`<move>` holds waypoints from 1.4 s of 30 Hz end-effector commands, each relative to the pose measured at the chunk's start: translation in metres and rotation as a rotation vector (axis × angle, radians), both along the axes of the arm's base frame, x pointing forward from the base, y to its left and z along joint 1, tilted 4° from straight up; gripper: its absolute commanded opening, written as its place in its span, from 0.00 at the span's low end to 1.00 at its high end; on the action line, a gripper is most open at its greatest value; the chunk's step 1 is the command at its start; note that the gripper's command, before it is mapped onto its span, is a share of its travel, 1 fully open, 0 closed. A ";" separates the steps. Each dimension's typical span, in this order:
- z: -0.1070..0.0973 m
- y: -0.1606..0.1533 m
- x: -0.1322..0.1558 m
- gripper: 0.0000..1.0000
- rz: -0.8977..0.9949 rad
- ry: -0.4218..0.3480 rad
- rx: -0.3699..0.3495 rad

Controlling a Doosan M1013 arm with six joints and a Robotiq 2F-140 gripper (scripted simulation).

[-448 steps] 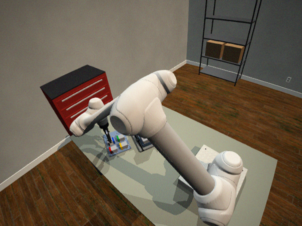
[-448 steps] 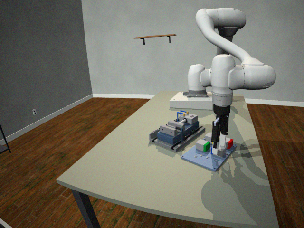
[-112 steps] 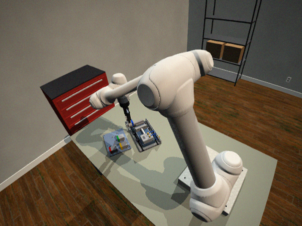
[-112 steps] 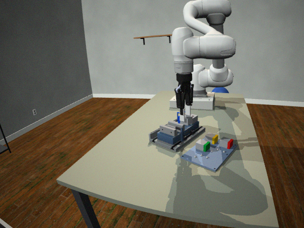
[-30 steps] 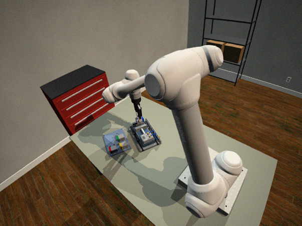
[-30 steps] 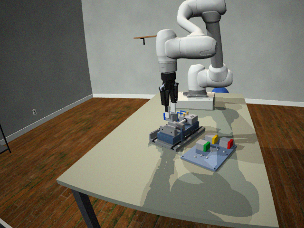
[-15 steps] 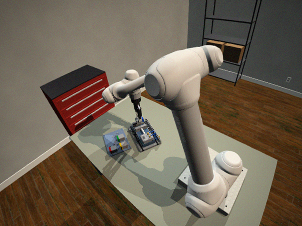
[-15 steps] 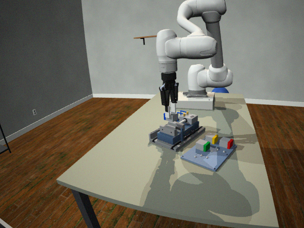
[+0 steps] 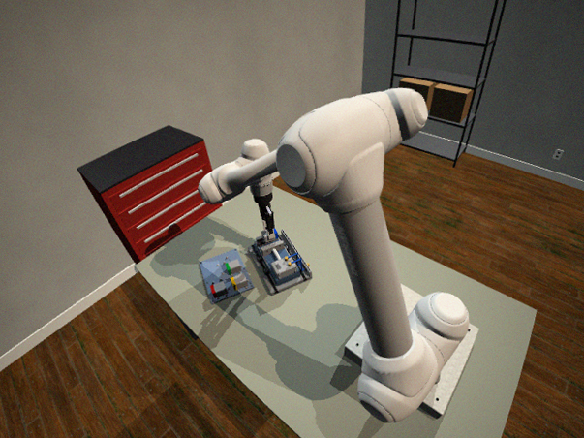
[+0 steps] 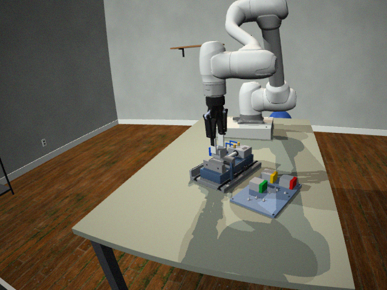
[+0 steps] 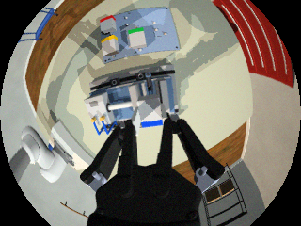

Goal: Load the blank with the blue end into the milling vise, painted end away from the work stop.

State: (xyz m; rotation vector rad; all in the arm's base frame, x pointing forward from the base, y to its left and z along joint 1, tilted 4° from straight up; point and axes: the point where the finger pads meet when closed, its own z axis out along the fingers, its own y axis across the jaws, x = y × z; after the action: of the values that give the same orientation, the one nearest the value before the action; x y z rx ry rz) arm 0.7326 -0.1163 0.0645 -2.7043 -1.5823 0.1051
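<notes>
My gripper [image 10: 216,142] points straight down over the milling vise [image 10: 227,168] and is shut on the grey blank with the blue end [image 10: 215,151]. The blank hangs level, just above the jaw tops, over the side of the vise far from the infeed plate [image 10: 265,194]. Its blue end points away from the plate. I cannot tell whether it touches the vise. In the wrist view the blank [image 11: 150,115] sits between my fingers, with the vise [image 11: 134,94] below. In the top view the gripper [image 9: 267,222] stands over the vise [image 9: 280,261].
Three other blanks lie on the infeed plate: green-ended [image 10: 258,185], yellow-ended [image 10: 269,176] and red-ended [image 10: 288,181]. Blue hoses [image 10: 231,143] stand at the vise's hose-side block. My arm's base [image 10: 253,126] stands at the table's far end. A red drawer cabinet [image 9: 150,190] stands beside the table.
</notes>
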 end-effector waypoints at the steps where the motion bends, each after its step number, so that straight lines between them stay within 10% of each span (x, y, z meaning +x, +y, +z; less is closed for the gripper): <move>1: -0.005 0.000 0.000 0.00 0.000 0.000 0.000; 42: -0.011 0.000 0.000 0.00 0.000 0.000 0.000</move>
State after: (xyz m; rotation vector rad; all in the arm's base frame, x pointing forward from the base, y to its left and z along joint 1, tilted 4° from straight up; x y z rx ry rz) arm 0.7322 -0.1161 0.0532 -2.7043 -1.5823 0.1051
